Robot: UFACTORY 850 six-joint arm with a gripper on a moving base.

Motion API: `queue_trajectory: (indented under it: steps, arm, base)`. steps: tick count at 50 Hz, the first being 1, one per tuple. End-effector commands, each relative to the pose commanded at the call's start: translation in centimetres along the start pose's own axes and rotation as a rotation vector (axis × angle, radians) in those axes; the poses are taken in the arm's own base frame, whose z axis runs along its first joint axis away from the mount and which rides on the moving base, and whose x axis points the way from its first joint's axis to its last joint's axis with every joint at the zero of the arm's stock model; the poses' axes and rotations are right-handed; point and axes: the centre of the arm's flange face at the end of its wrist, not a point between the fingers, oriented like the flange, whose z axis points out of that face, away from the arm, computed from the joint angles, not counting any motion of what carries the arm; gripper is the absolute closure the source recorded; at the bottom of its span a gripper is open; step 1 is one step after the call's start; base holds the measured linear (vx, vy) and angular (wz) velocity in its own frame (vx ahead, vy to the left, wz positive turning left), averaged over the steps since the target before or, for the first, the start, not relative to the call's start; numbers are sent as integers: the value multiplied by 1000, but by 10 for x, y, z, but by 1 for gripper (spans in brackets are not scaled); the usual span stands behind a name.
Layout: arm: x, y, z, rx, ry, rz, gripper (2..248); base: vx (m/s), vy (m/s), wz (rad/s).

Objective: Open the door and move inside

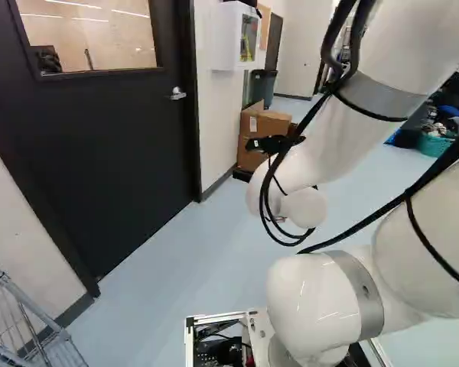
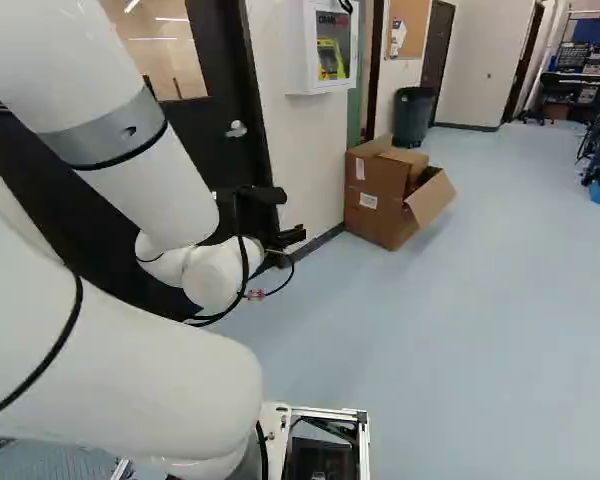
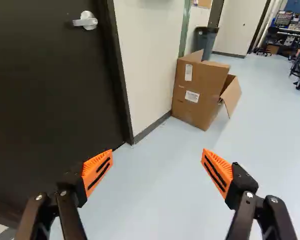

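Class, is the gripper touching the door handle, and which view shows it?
Apart. In the wrist view, dark door shows between the open gripper and the handle.

Probably a lab or workshop: cluttered far bench [image 2: 585,77], wall cabinet [image 2: 323,48].

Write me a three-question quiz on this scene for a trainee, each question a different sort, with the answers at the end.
1. True or false: the lever handle sits near the edge of the black door that is closer to the cardboard box.

2. Multiple choice: how does the black door stand?
a) wide open
b) shut
c) half open

3. Fill in the missing word: the two orange pads of the gripper stand ____, with nothing gripped between them.

Key: 1. True; 2. b; 3. apart
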Motion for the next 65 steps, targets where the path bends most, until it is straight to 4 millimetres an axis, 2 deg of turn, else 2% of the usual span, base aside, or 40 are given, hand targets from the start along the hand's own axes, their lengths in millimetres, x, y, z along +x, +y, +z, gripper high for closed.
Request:
queue_trajectory:
  steps: [65]
  arm:
    - [0,0,0,0,0,0,3]
  base:
    - [212,2,214]
